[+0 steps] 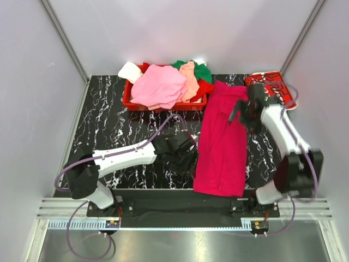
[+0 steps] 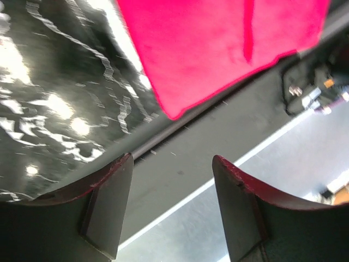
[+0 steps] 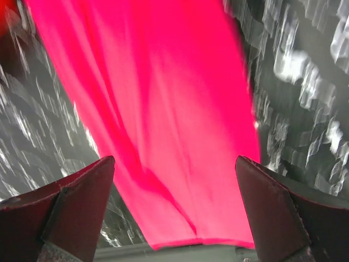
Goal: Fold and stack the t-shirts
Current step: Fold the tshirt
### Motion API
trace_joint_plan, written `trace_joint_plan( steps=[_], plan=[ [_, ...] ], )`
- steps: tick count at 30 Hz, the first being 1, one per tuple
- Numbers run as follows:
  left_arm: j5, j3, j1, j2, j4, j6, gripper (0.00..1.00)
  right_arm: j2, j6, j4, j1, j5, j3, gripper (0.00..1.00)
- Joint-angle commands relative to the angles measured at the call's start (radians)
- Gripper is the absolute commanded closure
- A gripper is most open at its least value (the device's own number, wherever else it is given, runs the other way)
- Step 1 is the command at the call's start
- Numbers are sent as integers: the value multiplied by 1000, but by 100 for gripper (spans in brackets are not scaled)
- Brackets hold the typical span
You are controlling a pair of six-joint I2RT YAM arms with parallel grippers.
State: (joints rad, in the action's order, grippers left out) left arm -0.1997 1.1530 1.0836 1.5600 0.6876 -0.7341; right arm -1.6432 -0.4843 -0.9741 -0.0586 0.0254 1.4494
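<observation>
The magenta shirt (image 1: 221, 147) lies flat on the black marbled tabletop (image 1: 109, 120), right of centre. It makes one long strip, running from just beside the basket (image 1: 136, 105) at the far side down to the near edge. A lengthwise crease shows along it.

The left fingers (image 2: 109, 207) are spread apart with nothing between them. From above, they sit low, just beside the strip's left edge towards its near end. They do not touch the cloth. The left wrist camera looks past them at the shirt's near corner (image 2: 218, 49) and the tabletop's front edge.

The right fingers (image 3: 76, 202) are wide open and hold nothing. They hang over the far right part of the magenta shirt. In the right wrist view the cloth (image 3: 158, 120) stretches away between and beneath them to its near hem.

The red basket stands at the far side, left of the strip's far end. Loose shirts are heaped in it. A pink one (image 1: 159, 84) lies on top, with a peach one (image 1: 190, 82) just to its right. A green one (image 1: 203, 71) sits behind that, and a white one (image 1: 130, 71) spills over the far left corner.

A red shirt with white print (image 1: 270, 84) lies flat in the far right corner, just beyond the right arm's wrist.
</observation>
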Motion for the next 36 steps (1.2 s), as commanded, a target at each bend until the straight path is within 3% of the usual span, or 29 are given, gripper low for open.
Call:
trace_joint_plan(
  steps=[1, 3, 6, 13, 18, 19, 21, 23, 24, 25, 29, 32, 36],
  plan=[
    [60, -80, -22, -21, -112, -1, 37, 234, -169, 15, -134, 85, -326, 0],
    [63, -119, -25, 0, -193, -13, 37, 345, -287, 66, -205, 32, -516, 0],
    [48, -168, -22, 43, -304, -50, 36, 523, -367, 97, -231, -47, -645, 0],
    [32, -188, 15, 146, -415, -106, 29, 680, -364, -26, -236, 27, -629, 0],
    [37, -162, 55, 215, -422, -126, 31, 714, -376, -23, -236, 14, -673, 0],
    [42, -159, 65, 224, -424, -132, 33, 721, -376, -20, -236, 15, -679, 0],
    [40, -148, 73, 248, -428, -139, 51, 727, -385, -11, -236, 10, -693, 0],
    [26, -139, 73, 267, -438, -134, 71, 735, -393, -6, -236, 5, -701, 0],
    [13, -125, 72, 267, -435, -134, 92, 738, -404, -2, -236, 4, -713, 0],
    [10, -116, 68, 262, -425, -130, 100, 741, -408, 2, -236, -2, -722, 0],
    [48, -133, 0, 78, -341, -146, 100, 743, -444, 5, -268, -21, -770, 0],
    [36, -179, -94, -68, -286, -146, 100, 760, -520, 3, -365, -9, -813, 1],
    [56, -147, -195, -121, -200, -82, 100, 749, -670, 18, -535, 5, -865, 3]
  ],
)
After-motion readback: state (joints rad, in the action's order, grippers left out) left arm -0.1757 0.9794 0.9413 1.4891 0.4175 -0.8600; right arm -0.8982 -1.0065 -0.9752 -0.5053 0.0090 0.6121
